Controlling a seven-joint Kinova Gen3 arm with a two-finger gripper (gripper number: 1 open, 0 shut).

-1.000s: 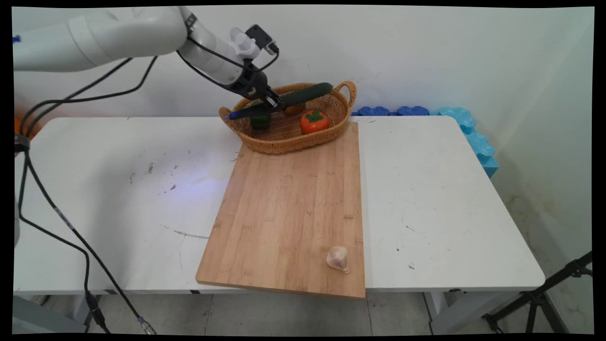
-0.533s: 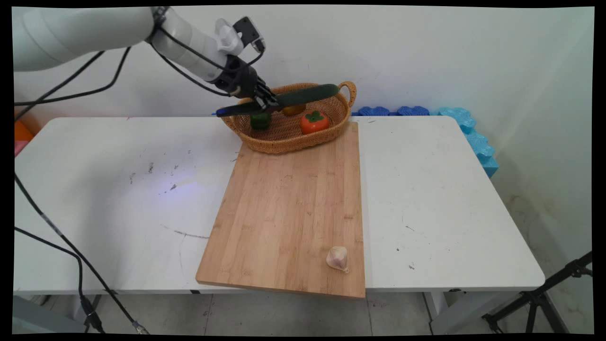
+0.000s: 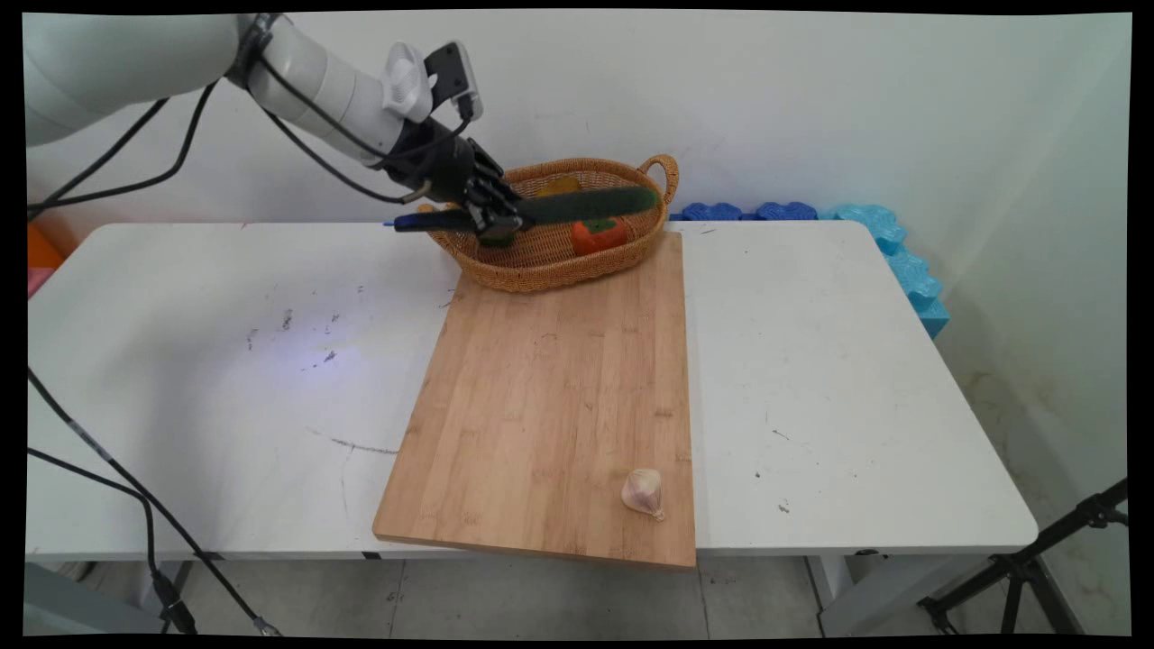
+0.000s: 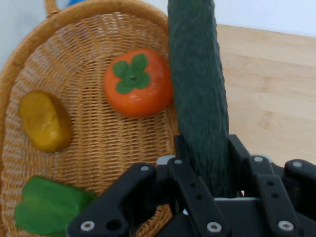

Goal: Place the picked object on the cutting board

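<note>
My gripper is shut on a long dark green cucumber, holding it level above the wicker basket at the table's back. In the hand view the cucumber runs up from between the fingers, over the basket's rim and the board's edge. Below it in the basket lie an orange persimmon, a yellow fruit and a green pepper. In the main view the persimmon is half hidden by the cucumber, and the yellow fruit shows behind it.
A bamboo cutting board lies in front of the basket, reaching the table's near edge. A garlic bulb sits near the board's front right corner. Blue foam pieces line the wall at the back right. Black cables hang at the left.
The gripper has carried the cucumber up and leftward, still over the basket. The cucumber went from slanted to nearly level and now covers part of the persimmon.
</note>
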